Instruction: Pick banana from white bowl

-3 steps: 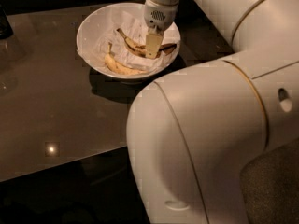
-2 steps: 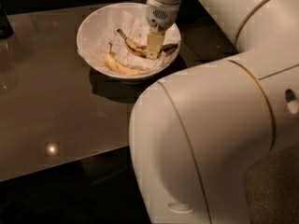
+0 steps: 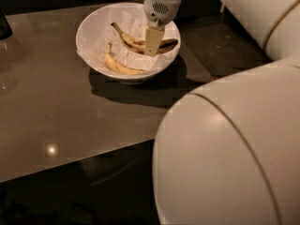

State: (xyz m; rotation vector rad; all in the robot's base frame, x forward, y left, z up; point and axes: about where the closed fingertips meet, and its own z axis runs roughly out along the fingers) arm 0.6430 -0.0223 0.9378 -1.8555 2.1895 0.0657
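Observation:
The white bowl point(image 3: 89, 32), lined with crumpled white paper, stands at the back of the glossy table. The darker banana point(image 3: 127, 39), brown-streaked with a dark tip at the right, lies across the back of the bowl. A paler banana point(image 3: 119, 68) lies in the front of the bowl. My gripper point(image 3: 152, 42) reaches down from above into the right half of the bowl, right at the middle of the darker banana and covering part of it.
The glossy brown table point(image 3: 70, 121) runs left and forward from the bowl. A dark object point(image 3: 3, 26) stands at the far left edge. My large white arm link point(image 3: 234, 149) fills the lower right. Dark floor lies beyond the table's front edge.
The gripper stays at the darker banana in the bowl. The large near arm link has shifted right and down in view. The darker banana has shifted a little; the paler banana and the bowl have not visibly moved.

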